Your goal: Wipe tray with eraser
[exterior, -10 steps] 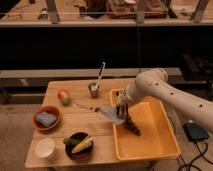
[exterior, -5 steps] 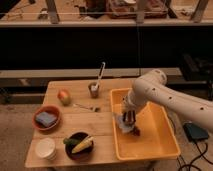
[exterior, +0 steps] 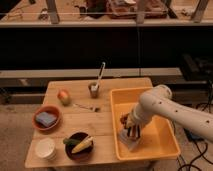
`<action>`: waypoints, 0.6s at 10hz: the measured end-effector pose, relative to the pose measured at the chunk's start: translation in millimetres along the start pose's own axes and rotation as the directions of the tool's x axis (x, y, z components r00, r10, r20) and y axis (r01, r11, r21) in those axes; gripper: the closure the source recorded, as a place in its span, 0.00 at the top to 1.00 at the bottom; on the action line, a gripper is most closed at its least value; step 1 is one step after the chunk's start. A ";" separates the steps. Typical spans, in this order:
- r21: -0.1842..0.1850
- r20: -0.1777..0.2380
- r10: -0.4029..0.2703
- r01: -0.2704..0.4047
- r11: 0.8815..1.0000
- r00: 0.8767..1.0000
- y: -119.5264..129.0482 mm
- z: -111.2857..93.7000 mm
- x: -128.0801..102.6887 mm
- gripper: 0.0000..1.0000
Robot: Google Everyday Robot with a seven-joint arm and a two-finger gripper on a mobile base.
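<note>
A: Changed lately?
B: Swept thin pale grey eraser, clamped in two-finger gripper point(exterior: 131, 128), from left rim onto near-left floor of large yellow-orange plastic tray point(exterior: 161, 136) — looks like wipe underway.

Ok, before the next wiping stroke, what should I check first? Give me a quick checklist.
1. Tool is inside the tray, low over its front left floor: ok.
2. Tool is shut on the eraser: ok.
3. The pale grey eraser under the tool looks to be touching the tray floor: ok.
4. Bare tray floor to the right of the tool for a stroke: ok.
5. Tray fully supported by the table: cannot tell, since the arm and the tray hide the table's right edge.
6. Dark bowl stands apart from the tray's left wall: ok.
</note>
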 end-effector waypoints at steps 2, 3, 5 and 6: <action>0.000 0.044 0.043 -0.043 0.999 0.998 14.5 14.3 -25.0 0.01; -0.010 0.062 0.063 -0.063 0.998 0.996 20.8 18.0 -33.3 0.01; -0.031 0.067 0.113 -0.111 0.993 0.991 38.9 16.3 -37.9 0.01; -0.043 0.060 0.140 -0.137 0.990 0.988 51.0 12.3 -34.9 0.01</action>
